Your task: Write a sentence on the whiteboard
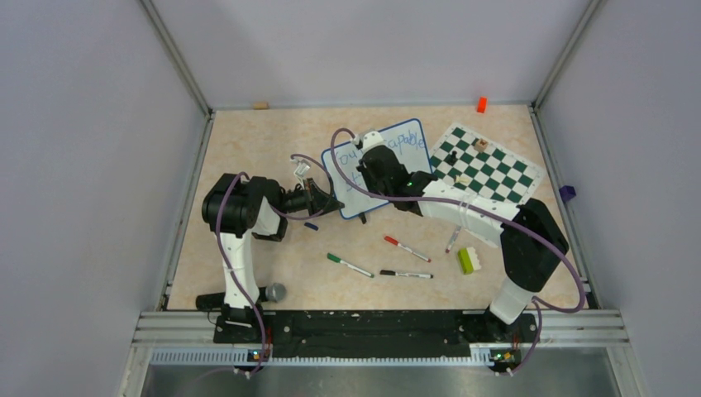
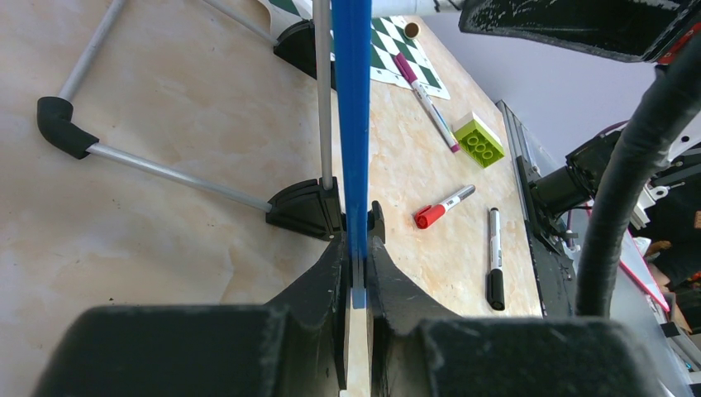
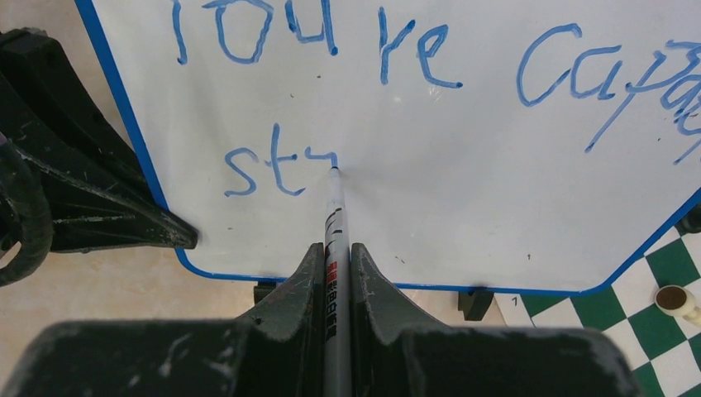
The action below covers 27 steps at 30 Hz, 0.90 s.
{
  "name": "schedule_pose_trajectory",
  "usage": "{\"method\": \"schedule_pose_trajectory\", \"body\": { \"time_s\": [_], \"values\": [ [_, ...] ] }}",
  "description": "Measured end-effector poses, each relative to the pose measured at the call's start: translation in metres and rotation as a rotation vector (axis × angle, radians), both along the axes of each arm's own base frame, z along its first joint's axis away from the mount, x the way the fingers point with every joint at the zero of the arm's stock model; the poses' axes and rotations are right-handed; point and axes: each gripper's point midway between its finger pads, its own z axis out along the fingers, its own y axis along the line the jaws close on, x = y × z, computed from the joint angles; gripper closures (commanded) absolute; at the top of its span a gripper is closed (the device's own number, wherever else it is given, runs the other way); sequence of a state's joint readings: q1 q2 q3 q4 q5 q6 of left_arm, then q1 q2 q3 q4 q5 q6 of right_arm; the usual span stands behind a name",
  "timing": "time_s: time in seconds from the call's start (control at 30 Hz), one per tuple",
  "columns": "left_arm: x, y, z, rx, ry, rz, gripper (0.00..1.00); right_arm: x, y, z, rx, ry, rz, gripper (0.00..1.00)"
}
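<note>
The whiteboard (image 1: 354, 192) stands propped on the counter in the upper centre of the top view, its right corner just beside the chess mat (image 1: 488, 165). The left fingers (image 2: 335, 266) are clenched on its blue frame (image 2: 354, 124) at the lower left edge, steadying it. The right fingers (image 3: 312, 269) are clamped around a marker (image 3: 334, 217), whose tip touches the board near the centre of the wrist view. The sentence (image 3: 397, 50) reads "You're capable" along the top. Below it are "st" and part of a third letter, so the second line looks barely begun.

The main risk is pressure. A hard push from the tip could rock the board on its feet or work the thin frame out of the left pinch, bending the stroke. Too light a touch would break the line. The marker could also slip or twist between the narrow fingers.
</note>
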<state>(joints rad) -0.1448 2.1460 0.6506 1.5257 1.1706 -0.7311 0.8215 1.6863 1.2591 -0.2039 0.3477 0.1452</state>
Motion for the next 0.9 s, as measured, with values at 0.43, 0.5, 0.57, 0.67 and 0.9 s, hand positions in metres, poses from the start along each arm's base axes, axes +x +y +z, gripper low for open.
{"method": "schedule_pose_trajectory", "body": {
  "time_s": [0.43,0.5,0.57,0.67,0.9],
  "values": [
    [0.0,0.0,0.0,0.0,-0.001,0.0,0.94,-0.0086,-0.0038,-0.01,-0.044,0.04,0.035,1.0],
    [0.0,0.0,0.0,0.0,-0.001,0.0,0.94,-0.0086,-0.0039,-0.01,-0.044,0.04,0.035,1.0],
    [-0.0001,0.0,0.0,0.0,-0.001,-0.001,0.94,-0.0086,-0.004,-0.0102,-0.045,0.041,0.034,1.0],
    [-0.0001,0.0,0.0,0.0,0.0,0.0,0.94,-0.0081,-0.0039,-0.0105,-0.046,0.04,0.033,1.0],
    [0.0,0.0,0.0,0.0,0.0,0.0,0.94,-0.0035,-0.0016,-0.0051,-0.051,0.036,0.025,1.0]
  ]
}}
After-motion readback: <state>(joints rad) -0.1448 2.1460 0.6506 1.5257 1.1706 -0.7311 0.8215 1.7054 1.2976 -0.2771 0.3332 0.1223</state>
